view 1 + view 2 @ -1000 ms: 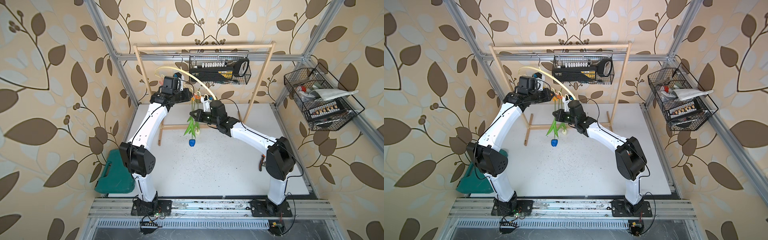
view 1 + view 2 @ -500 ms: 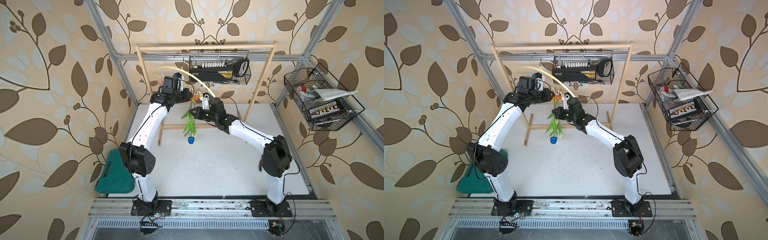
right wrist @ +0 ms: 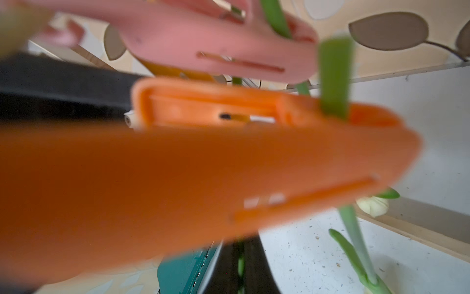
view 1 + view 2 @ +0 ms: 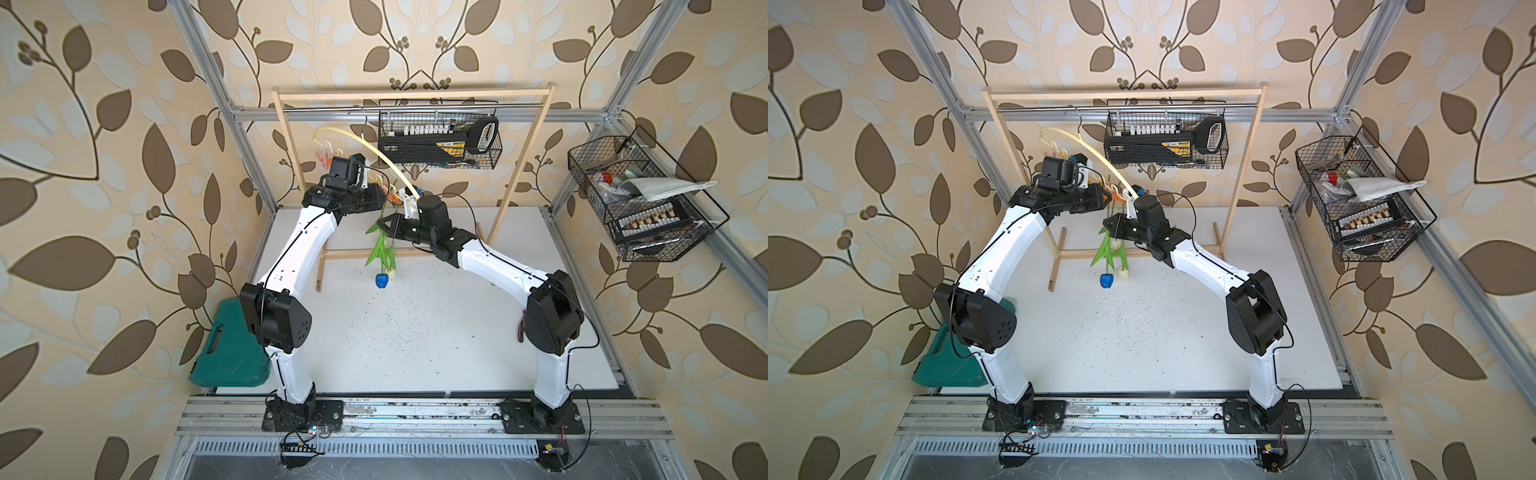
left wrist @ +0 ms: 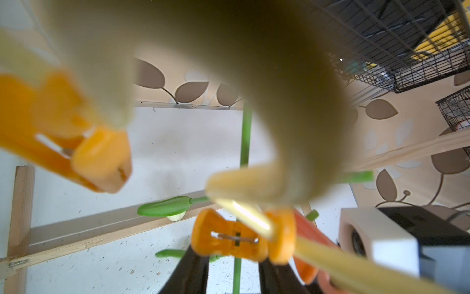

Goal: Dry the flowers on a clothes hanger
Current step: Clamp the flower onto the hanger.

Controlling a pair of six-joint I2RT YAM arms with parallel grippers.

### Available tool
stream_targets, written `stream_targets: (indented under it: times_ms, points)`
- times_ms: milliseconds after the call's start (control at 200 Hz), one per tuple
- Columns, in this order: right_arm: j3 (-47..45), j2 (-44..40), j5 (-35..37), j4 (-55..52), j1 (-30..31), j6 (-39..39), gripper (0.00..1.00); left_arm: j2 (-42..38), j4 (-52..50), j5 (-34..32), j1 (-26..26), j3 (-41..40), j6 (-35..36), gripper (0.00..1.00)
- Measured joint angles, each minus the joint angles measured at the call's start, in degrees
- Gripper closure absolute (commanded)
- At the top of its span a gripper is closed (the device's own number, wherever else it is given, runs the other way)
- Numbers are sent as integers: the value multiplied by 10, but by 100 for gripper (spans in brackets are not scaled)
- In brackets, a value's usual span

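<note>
On white table by left arm's base, green case: lying flat; partly over table's left edge
Flowers: hanging head-down over table's far half, between both arms; blue head lowest, cream head just beside; one stem end clipped in orange clothespin; another at pink clothespin
Right gripper: jaws narrowly apart, green stem between; cannot tell whether pinching
Left gripper: jaws partly apart at yellow-orange clothespin; stem in gap, touching neither; cannot tell whether gripping
Clothes hanger: tilted; hooked over metal rail; lower end by right wrist
Wooden rack: upright at table's back
Wire basket: hung on rail
</note>
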Motion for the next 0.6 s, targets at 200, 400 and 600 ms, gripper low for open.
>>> stream_targets:
  times_ms: [200,400,600]
  points:
    - [-10,0,0,5,-9,-14,35,0,0,-1,0,0,1,63]
    - [-56,0,0,12,-31,-23,35,0,-1,-3,0,0,4,64]
    - [-64,0,10,7,-40,-32,34,0,-9,-25,0,0,19,64]
